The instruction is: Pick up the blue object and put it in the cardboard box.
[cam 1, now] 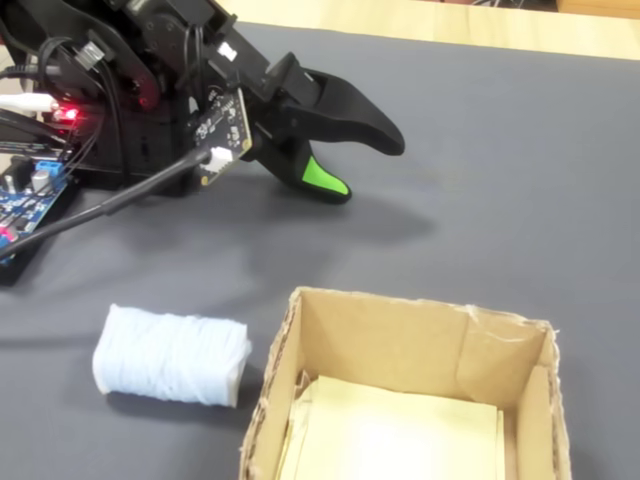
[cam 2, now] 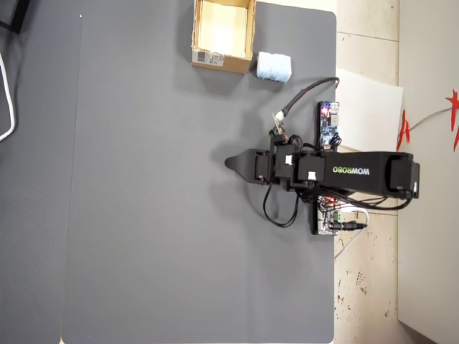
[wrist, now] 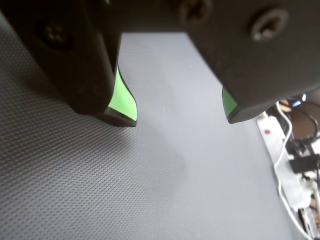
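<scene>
The blue object (cam 1: 172, 356) is a pale light-blue soft roll lying on the grey mat, just left of the cardboard box (cam 1: 500, 350) in the fixed view. Overhead, the blue object (cam 2: 273, 67) sits to the right of the cardboard box (cam 2: 222, 60) at the top edge of the mat. My gripper (cam 1: 368, 167) hovers low over bare mat, well away from both. Its black jaws with green pads (wrist: 122, 97) stand apart with only mat between them. In the wrist view my gripper (wrist: 181, 117) is open and neither task object shows.
A blue circuit board (cam 1: 25, 195) and cables lie by the arm's base at the left of the fixed view. Overhead, the mat's right edge (cam 2: 336, 86) borders a pale floor with white paper (cam 2: 369, 107). A white power strip (wrist: 280, 150) lies off the mat.
</scene>
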